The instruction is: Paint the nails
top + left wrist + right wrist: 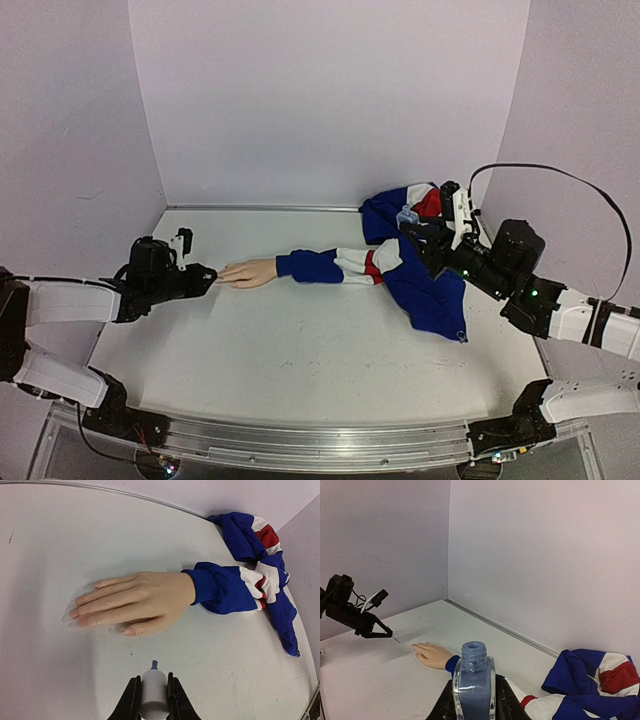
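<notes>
The pale mannequin hand (248, 273) lies flat on the table, fingers pointing left, with a blue cuff (207, 585). Its nails (75, 615) look long, clear and pinkish, with no blue on them. My left gripper (205, 278) is shut on a pale grey cap (153, 692) with a blue brush tip (154, 665). The tip hovers a short way from the thumb nail (129, 630). My right gripper (473, 700) is shut on an open glass bottle of blue polish (474, 685), held upright over the jacket at the right (408, 217).
A blue, white and red jacket (415, 275) lies bunched at the right rear, its sleeve running to the hand. White walls enclose the table (300, 350) on three sides. A metal rail (300, 440) runs along the near edge.
</notes>
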`<state>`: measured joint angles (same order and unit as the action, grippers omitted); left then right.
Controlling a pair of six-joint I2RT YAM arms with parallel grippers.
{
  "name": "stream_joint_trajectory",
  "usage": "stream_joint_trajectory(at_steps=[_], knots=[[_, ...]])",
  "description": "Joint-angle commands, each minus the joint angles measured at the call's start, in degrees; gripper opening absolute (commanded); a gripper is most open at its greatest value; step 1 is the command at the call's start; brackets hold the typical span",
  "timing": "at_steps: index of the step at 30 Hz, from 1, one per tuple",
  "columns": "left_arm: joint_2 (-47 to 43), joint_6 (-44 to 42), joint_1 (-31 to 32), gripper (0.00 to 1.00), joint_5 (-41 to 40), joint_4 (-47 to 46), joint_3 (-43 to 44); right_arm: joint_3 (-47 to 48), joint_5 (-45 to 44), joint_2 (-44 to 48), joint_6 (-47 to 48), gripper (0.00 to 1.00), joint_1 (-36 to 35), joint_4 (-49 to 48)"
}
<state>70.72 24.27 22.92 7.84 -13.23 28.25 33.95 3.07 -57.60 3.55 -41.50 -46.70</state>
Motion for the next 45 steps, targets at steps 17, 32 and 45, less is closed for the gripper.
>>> stream_joint_trajectory(at_steps=[17, 32, 45], knots=[[20.11, -7.42, -2.43, 0.0, 5.55, -21.64, 4.5, -0.24, -0.63, -0.05, 2.23, 0.0, 0.32, -5.07], [23.31, -5.88, -2.53, 0.0, 2.12, -22.58, 5.88, -0.48, -0.48, 0.05, 2.23, 0.0, 0.36, -5.16], [23.88, -4.67, -2.53, 0.0, 1.72, -21.81, 5.91, -0.49, -0.24, -0.12, 2.16, 0.0, 0.37, -5.25]])
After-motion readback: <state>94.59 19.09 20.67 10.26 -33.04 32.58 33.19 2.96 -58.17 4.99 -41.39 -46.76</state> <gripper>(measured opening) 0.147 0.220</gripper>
